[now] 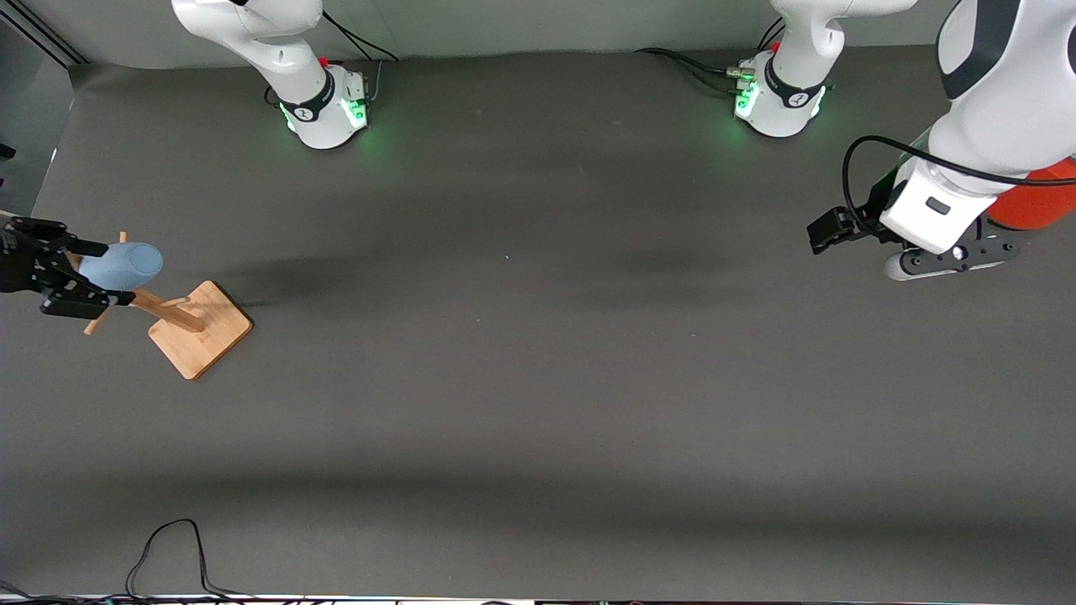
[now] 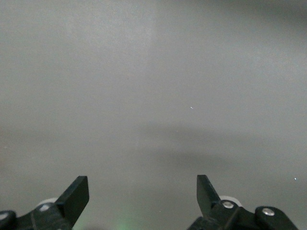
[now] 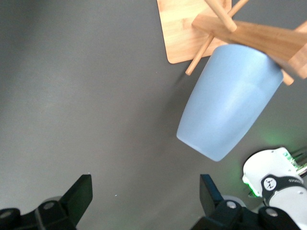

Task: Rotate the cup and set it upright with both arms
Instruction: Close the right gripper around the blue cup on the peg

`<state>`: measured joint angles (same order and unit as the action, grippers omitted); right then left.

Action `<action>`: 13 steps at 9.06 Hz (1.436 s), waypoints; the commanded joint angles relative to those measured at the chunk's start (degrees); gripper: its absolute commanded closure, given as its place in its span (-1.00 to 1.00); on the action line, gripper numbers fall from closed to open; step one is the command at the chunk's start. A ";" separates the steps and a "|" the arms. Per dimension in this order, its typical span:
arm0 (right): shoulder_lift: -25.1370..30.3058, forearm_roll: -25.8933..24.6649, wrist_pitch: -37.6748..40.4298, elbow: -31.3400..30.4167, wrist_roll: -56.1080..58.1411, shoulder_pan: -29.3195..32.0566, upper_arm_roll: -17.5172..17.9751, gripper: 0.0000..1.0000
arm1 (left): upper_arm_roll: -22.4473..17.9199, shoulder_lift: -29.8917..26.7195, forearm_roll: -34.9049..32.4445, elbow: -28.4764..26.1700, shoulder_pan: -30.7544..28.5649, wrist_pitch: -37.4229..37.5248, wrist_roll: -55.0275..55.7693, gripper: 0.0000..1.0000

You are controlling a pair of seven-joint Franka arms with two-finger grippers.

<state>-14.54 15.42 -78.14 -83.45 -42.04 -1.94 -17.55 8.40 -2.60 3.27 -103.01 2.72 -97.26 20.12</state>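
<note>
Currently the cup (image 1: 123, 265) hangs mouth-down on a peg of the wooden rack (image 1: 197, 329) at the right arm's end of the tabletop (image 1: 538, 378), so it needs lifting off. The right gripper (image 1: 63, 277) reaches down at a slight tilt, fingers spread around it without pinching. The left gripper (image 2: 143, 201) waits open over bare tabletop beside the orange-red cylinder (image 1: 1038, 197).

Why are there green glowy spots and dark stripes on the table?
Front view: the green glow comes from lights on the arms' bases, spilling onto the table; the dark bands are soft shadows. Right wrist view: the cup looks sharp and evenly lit. Left wrist view: only bare table with a faint shadow band.
</note>
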 commanded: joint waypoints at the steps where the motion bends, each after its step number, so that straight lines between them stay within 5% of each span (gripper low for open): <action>1: -1.97 0.15 3.51 1.71 -3.75 0.36 -0.38 -1.00 | -0.05 0.05 0.07 0.79 0.27 1.20 0.09 -1.00; 4: -3.38 -5.13 5.90 0.48 -2.18 2.11 -1.43 -1.00 | -0.14 0.05 0.07 0.79 0.27 1.20 0.09 -1.00; 12: -7.16 -2.33 5.81 -3.65 -2.16 2.38 -2.49 -1.00 | -0.05 0.05 0.07 0.71 0.27 1.20 0.09 -1.00; 13: -7.43 -2.15 5.90 -3.57 -1.99 2.38 -2.49 -0.60 | -0.05 0.05 0.07 0.71 0.27 1.20 0.09 -1.00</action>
<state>-21.68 12.21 -72.91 -87.55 -43.95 0.64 -19.67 8.43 -2.60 3.27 -103.01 2.72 -97.21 20.12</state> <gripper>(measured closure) 0.035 0.000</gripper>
